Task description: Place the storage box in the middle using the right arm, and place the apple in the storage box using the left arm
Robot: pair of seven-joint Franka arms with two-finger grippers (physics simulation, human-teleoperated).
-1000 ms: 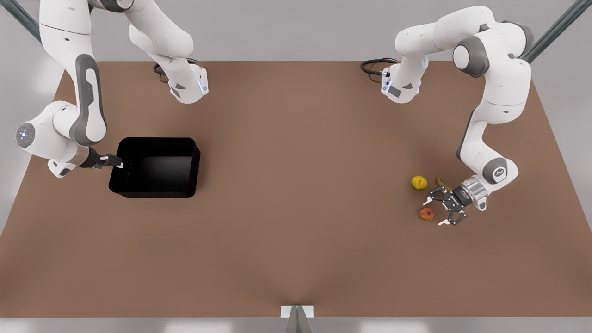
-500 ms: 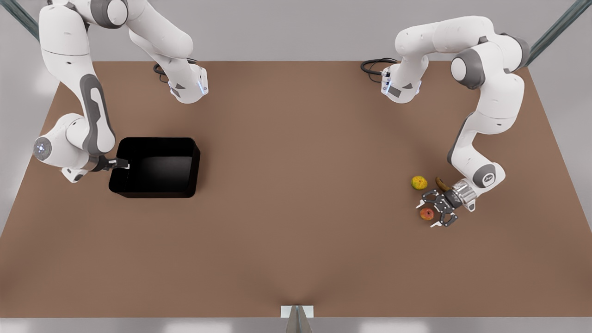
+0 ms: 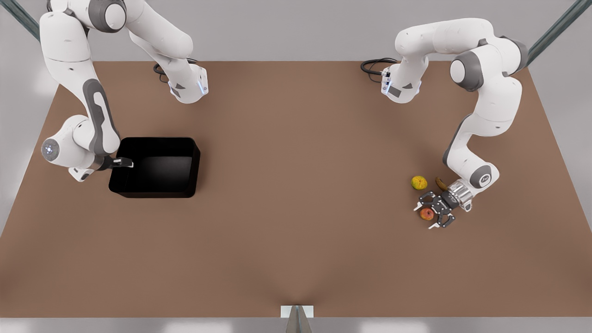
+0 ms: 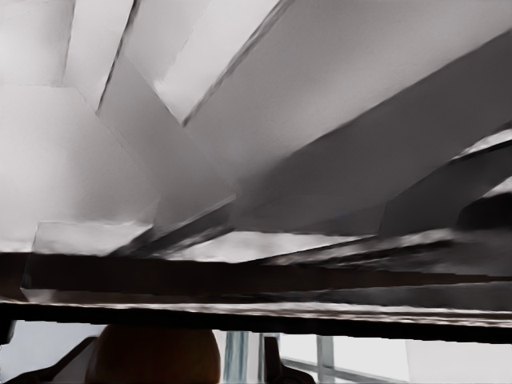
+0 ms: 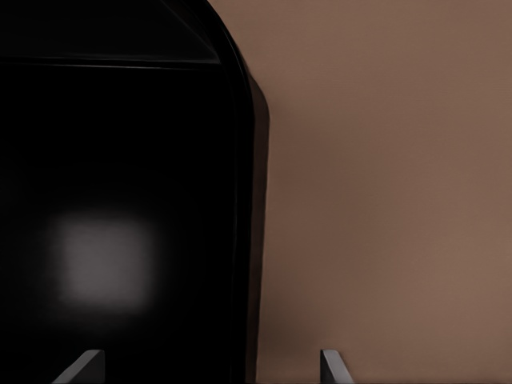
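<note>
The glossy black storage box (image 3: 157, 167) sits on the brown table at the front view's left. My right gripper (image 3: 124, 163) is at the box's left wall, open. In the right wrist view its two fingertips stand apart on either side of the storage box's wall (image 5: 250, 240). At the front view's right lies the small red-orange apple (image 3: 426, 213). My left gripper (image 3: 425, 216) is low over it, open, one finger on each side of the fruit. The apple (image 4: 152, 356) also sits close between the fingers in the left wrist view.
A yellow-green round fruit (image 3: 419, 182) lies just behind the apple. A brown-spotted banana (image 3: 440, 183) beside it is partly covered by the left wrist. Both arm bases and black cables (image 3: 372, 67) stand at the table's far edge. The bare table (image 3: 300, 185) separates the box from the fruits.
My left gripper has slid toward the front view's left until its fingers flank the apple. My right gripper has moved to the right, over the box's left wall.
</note>
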